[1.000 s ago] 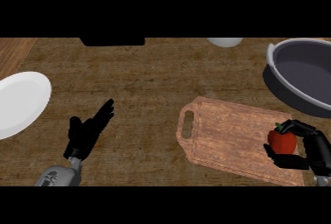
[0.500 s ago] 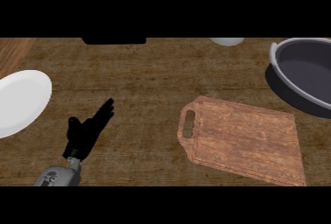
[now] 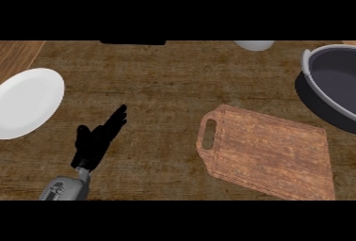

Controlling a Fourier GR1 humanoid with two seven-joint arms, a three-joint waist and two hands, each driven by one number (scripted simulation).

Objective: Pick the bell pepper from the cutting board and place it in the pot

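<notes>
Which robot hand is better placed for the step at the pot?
Probably the right: the pot sits at the view's right edge, beyond the cutting board. The left robot hand rests open far left, near the plate. The right robot hand and bell pepper are out of view.

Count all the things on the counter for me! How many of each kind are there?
Plates: 1, the white plate
Cutting boards: 1, the wooden cutting board
Pots: 1, the grey pot
Robot hands: 1, the left hand, resting open
Unclear items at the top edge: 2, a white thing and a black thing
Total: 6
No bell pepper shows.
</notes>
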